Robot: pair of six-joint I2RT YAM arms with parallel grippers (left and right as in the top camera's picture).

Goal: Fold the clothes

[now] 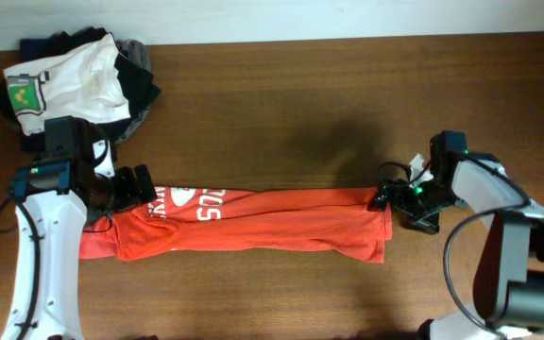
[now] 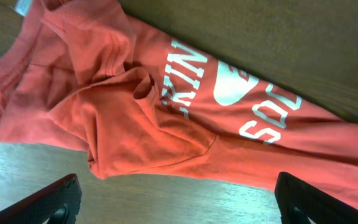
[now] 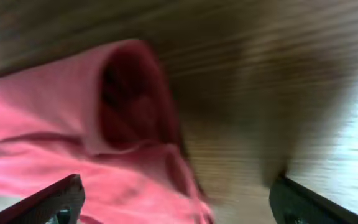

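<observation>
The red-orange T-shirt lies on the table as a long narrow band from left to right, its white lettering up near the left end. My left gripper is open at the shirt's upper left end; in the left wrist view its fingers straddle bare table just below the shirt. My right gripper is open at the shirt's right end. In the blurred right wrist view its fingers are spread over the shirt's hem, holding nothing.
A pile of other garments, a white T-shirt with a green-yellow print on dark folded clothes, sits at the back left corner. The wooden table stretches behind and in front of the shirt.
</observation>
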